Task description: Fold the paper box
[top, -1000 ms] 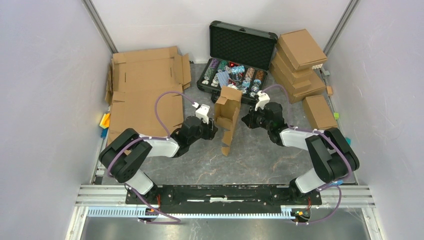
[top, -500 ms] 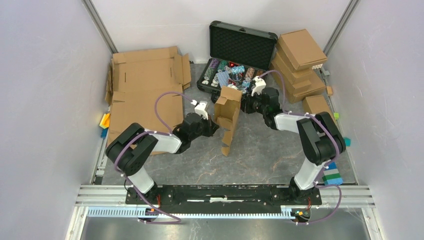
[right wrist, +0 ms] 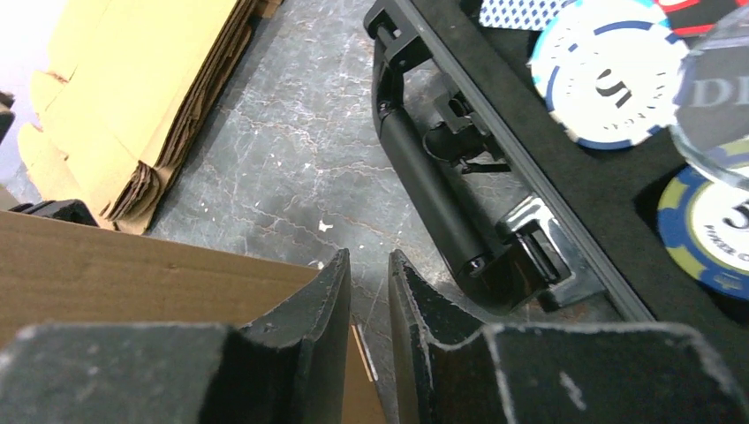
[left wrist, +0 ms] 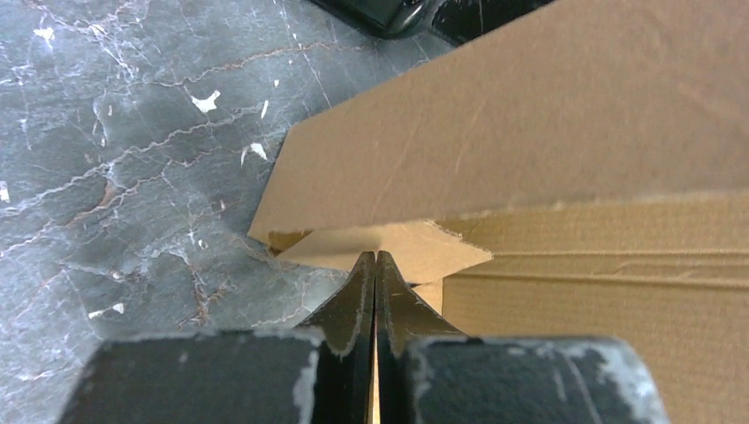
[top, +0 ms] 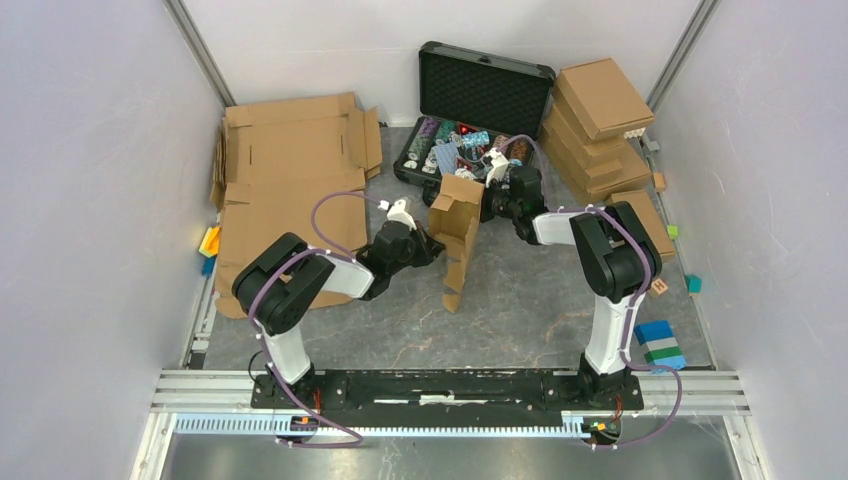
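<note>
The paper box (top: 458, 228) stands upright and partly folded in the middle of the table, just in front of the black case. My left gripper (top: 432, 246) is at the box's left side. In the left wrist view its jaws (left wrist: 376, 256) are pressed together in front of a thin cardboard flap of the box (left wrist: 565, 132). My right gripper (top: 484, 203) is at the box's upper right rear corner. In the right wrist view it (right wrist: 369, 256) has a narrow gap between its jaws, with the box panel (right wrist: 132, 265) beside its left finger and nothing pinched.
An open black case (top: 480, 95) of poker chips stands right behind the box; its handle (right wrist: 433, 194) is close to my right fingers. Flat cardboard sheets (top: 290, 190) lie at the left. Folded boxes (top: 600, 120) are stacked at the back right. Coloured blocks (top: 660, 345) lie at the right.
My right gripper has moved left and away from me, from beside the box to its upper rear corner by the case. The left gripper has stayed at the box, its arm swinging slightly.
</note>
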